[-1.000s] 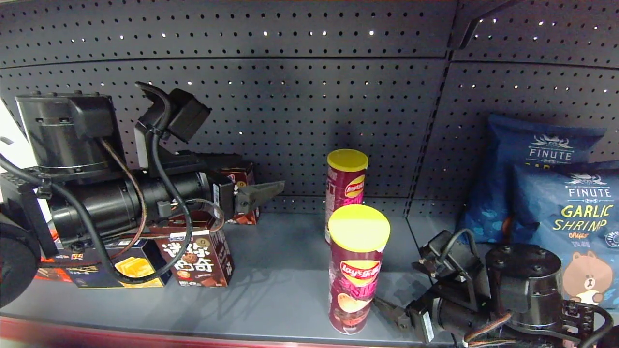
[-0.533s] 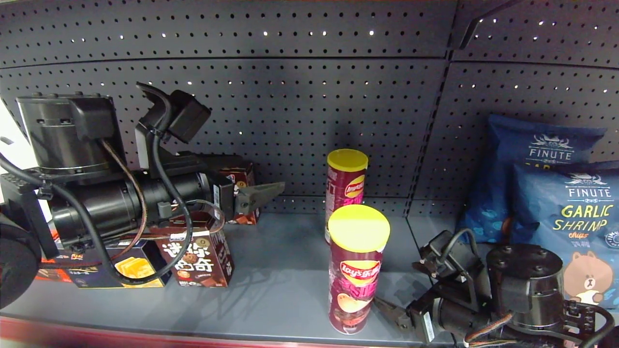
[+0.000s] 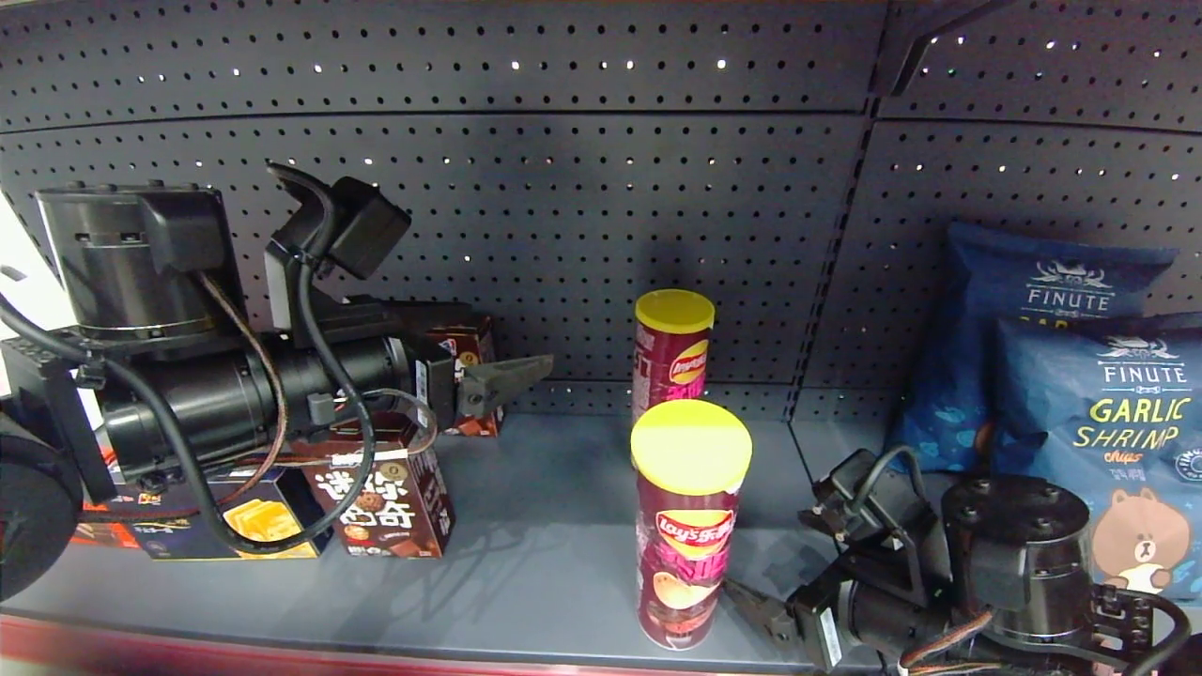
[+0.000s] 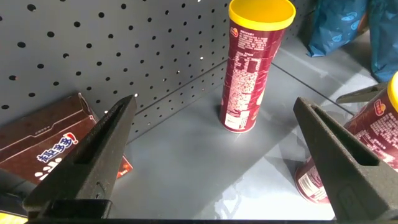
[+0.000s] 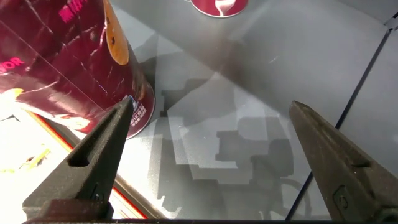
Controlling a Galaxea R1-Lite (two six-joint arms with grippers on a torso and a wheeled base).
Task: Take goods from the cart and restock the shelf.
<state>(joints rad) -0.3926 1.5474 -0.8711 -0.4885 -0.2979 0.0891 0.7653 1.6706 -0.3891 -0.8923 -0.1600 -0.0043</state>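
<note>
I count two maroon, yellow-lidded tubes on the shelf (image 3: pixel 563 563). The front chip can (image 3: pixel 690 526) stands near the front edge, just beside my right pincer (image 5: pixel 211 106), which is spread wide. The back chip can (image 3: pixel 672 361) stands by the rear wall, ahead of my left pincer (image 4: pixel 214 106), which is also released. Two blue snack bags (image 3: pixel 1099 422) lean at the right end.

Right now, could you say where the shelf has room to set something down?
The widest bare patch of shelf lies between the brown box and the front can. A smaller one is left of the rear can. Boxes crowd the left end, blue bags the right.
</note>
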